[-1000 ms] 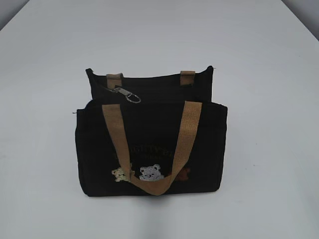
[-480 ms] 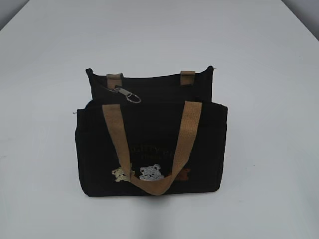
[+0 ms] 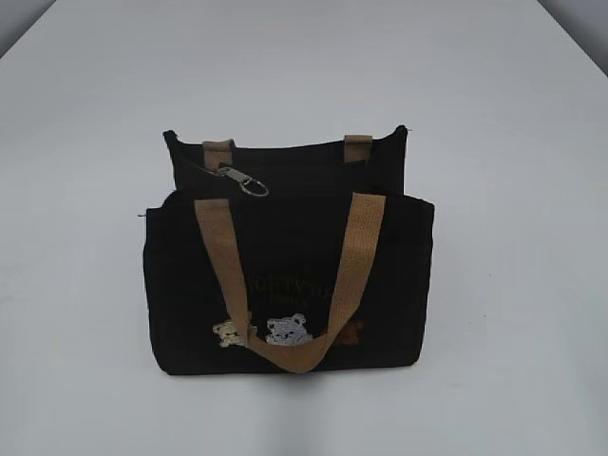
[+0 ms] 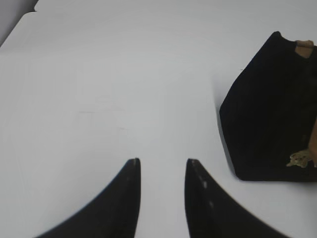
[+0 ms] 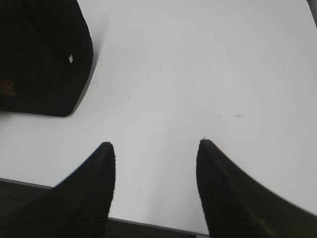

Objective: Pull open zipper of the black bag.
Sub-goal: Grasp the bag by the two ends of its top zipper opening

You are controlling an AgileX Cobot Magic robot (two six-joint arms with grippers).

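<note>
On white table [image 3: 85, 142], boxy black bag [image 3: 285, 285], oval metal zipper [image 3: 249, 183], both tools parted, empty

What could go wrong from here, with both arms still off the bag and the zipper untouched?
1. The silver pull is small and lies flat on the black bag top near the left rear handle tab; fingers could miss it or pinch fabric.
2. Nothing pins the bag; with the left gripper and right gripper both open over bare table, a one-handed pull would likely drag the bag.
3. The front tan handle hangs loose and could snag.
</note>
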